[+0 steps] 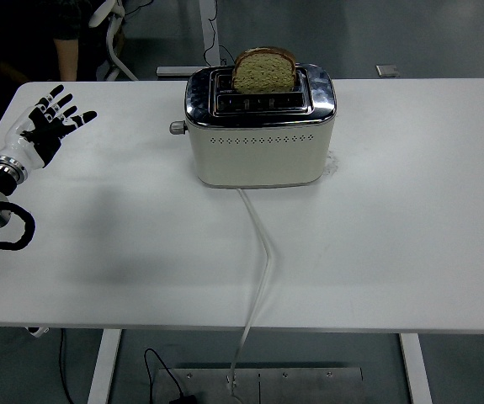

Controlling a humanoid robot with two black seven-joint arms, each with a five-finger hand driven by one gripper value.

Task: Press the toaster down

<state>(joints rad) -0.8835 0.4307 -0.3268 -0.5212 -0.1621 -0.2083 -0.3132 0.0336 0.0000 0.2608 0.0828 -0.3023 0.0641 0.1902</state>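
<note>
The toaster (260,126) stands at upper centre of the counter (393,252), a bread slice (263,71) riding high in its slot, so pressing is not yet done. The left hand (46,122), fingers spread and empty, hovers at far left, well apart from the knob (175,128).

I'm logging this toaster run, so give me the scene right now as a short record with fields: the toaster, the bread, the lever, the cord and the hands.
toaster: cream toaster with chrome top, standing at the table's far middle
bread: one slice of bread sticking up out of the rear slot, not pressed down
lever: small knob on the toaster's left end, raised
cord: white cord running from the toaster's front over the near edge
left hand: left hand open, fingers spread, over the far left of the table, well clear of the toaster
right hand: not in view
</note>
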